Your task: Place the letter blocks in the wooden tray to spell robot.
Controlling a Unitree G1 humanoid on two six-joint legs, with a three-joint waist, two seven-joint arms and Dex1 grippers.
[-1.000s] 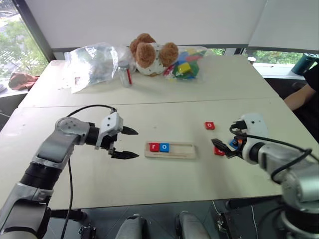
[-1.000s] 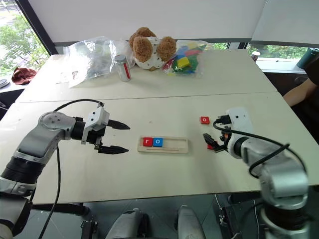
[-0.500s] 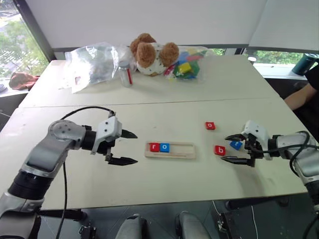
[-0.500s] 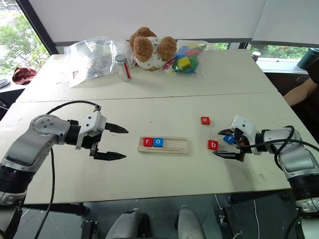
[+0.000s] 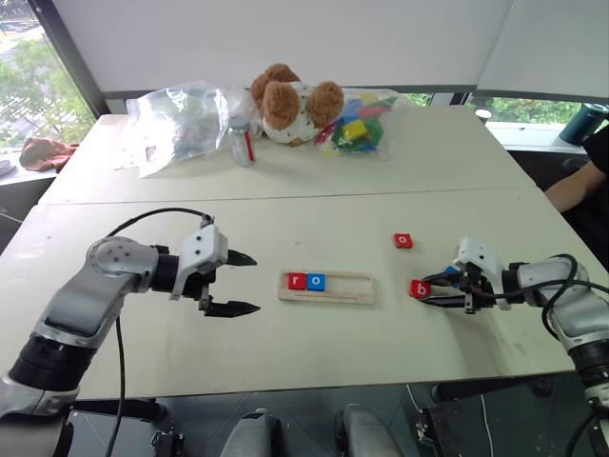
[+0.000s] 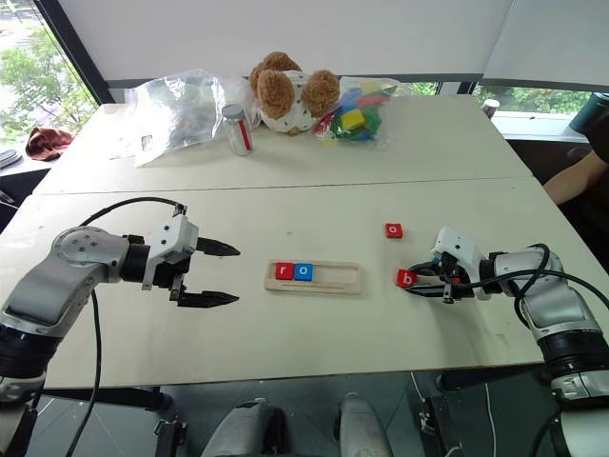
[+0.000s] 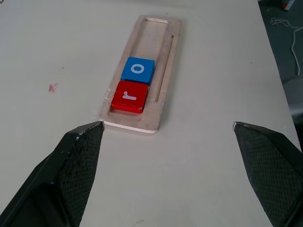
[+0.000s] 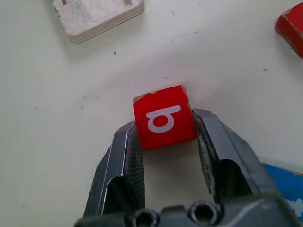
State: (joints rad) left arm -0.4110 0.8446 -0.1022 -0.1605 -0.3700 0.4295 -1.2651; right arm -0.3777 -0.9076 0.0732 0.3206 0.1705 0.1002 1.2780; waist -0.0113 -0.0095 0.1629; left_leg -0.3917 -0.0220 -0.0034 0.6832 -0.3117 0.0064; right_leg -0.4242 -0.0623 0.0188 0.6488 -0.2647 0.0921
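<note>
1. Wooden tray (image 5: 325,287) lies flat on the counter (image 5: 314,228), mid-front, between the two arms. Long axis runs left–right across the robot's view.
2. In the tray: red "r" block (image 5: 296,281) at the left end, blue "o" block (image 5: 315,282) touching it on the right. Both letters read upright from the robot's side. Rest of the tray to the right is bare wood.
3. Red "b" block (image 5: 419,288) sits on the counter just right of the tray, apart from it. In the right wrist view the letter lies sideways (image 8: 164,117).
4. Right end effector (image 8: 165,135) is closed on the "b" block, one finger on each opposite side face, block still resting on the counter. It points toward the tray, low and slanting down.
5. Red "o" block (image 5: 403,241) lies loose on the counter, behind the "b" block, well apart from the tray.
6. Blue block (image 8: 284,189) sits just beside the right end effector, on the side away from the tray; its letter can't be read.
7. Left end effector (image 5: 235,284) hovers left of the tray, fingers spread wide, holding nothing, pointing at the tray's left end.
</note>
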